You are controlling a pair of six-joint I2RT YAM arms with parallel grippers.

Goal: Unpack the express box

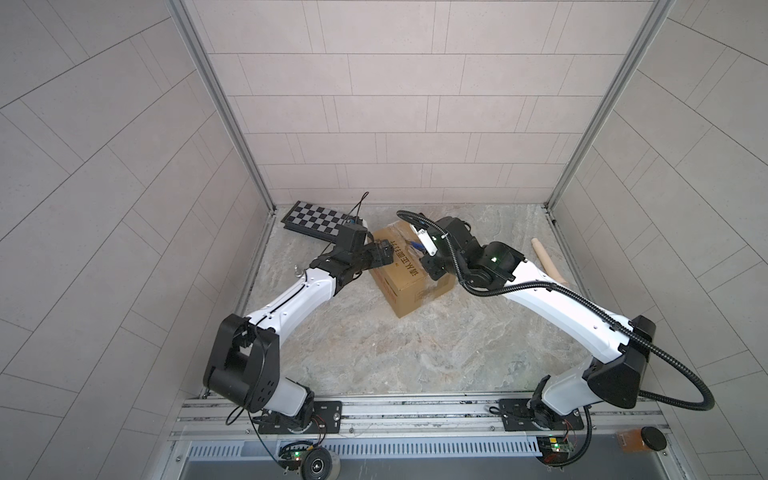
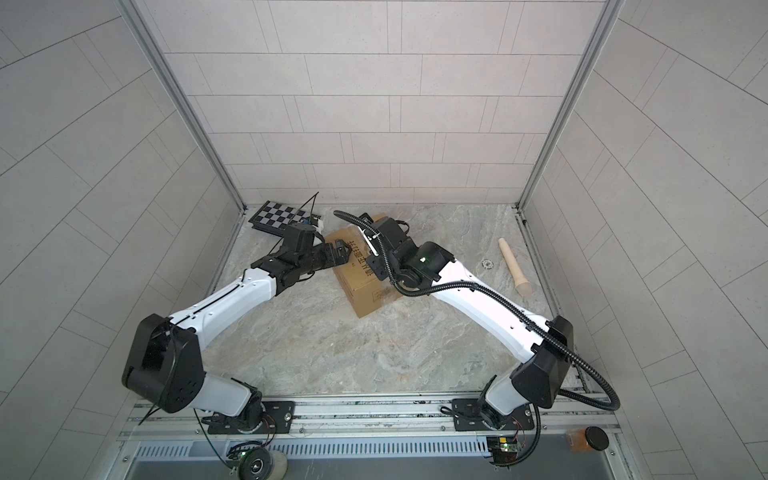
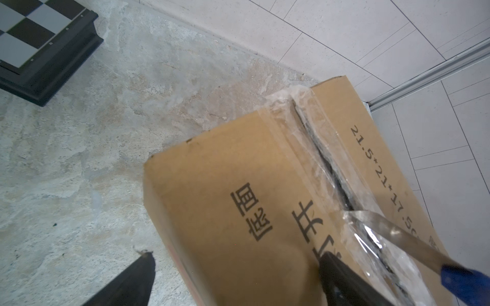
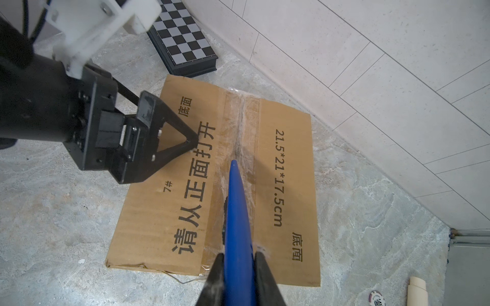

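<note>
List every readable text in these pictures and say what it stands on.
"请从正面打开": express box, one top flap.
"7#": same flap.
"21.5*21*17.5cm": the other top flap.
"底面": once on each flap.
"500": poker chip; its rim print is too small to read.
Print on the box's side, in both top views: too small to read.

Box (image 4: 148,220), flap along one side of taped seam (image 4: 240,127): "请从正面打开", "7#", "底面"
Box, opposite flap: "21.5*21*17.5cm", "底面"
Chip (image 4: 376,299), on table (image 4: 66,238) toward right edge: "500"
</note>
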